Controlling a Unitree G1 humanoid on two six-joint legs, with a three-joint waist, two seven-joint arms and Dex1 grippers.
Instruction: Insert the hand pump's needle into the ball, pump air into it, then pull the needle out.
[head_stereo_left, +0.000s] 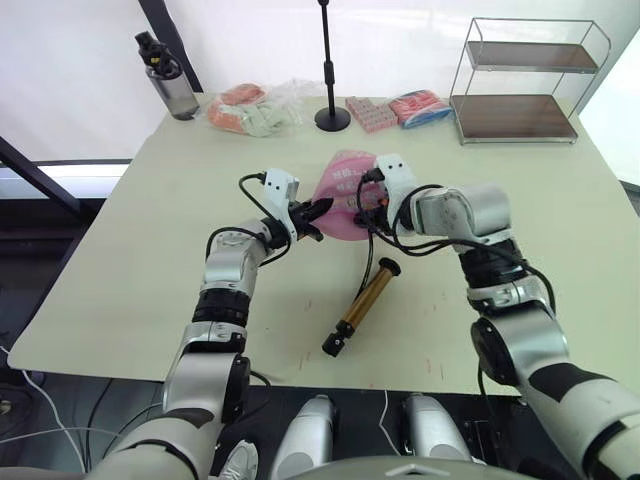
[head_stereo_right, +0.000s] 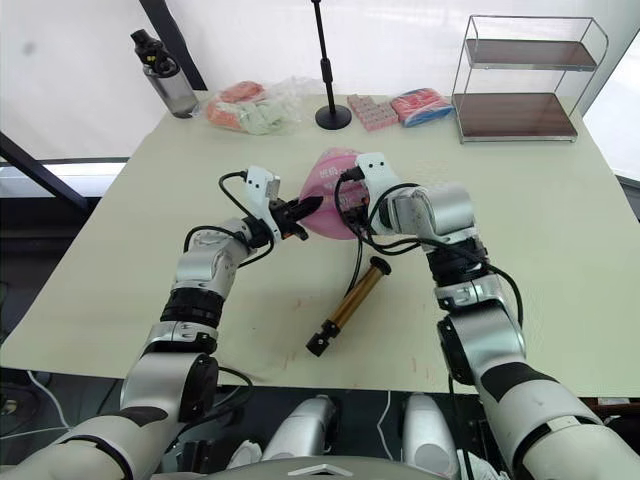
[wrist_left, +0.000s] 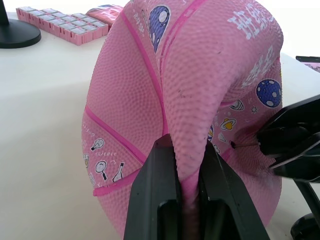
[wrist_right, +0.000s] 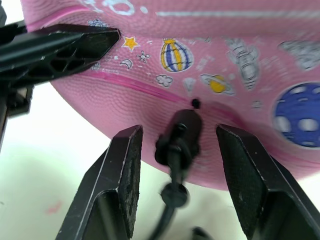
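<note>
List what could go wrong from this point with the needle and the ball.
1. The left gripper only pinches a fold of the soft, deflated ball; the fold may slip out and the valve could shift.
2. The needle sits between the right gripper's open fingers, apparently ungripped, so it may tilt or back out of the valve.
3. The hand pump lies loose on the table; its hose could tug the needle.

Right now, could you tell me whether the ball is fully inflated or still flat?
Still flat: the ball is caved in, and the left gripper pinches a fold of its soft skin.
</note>
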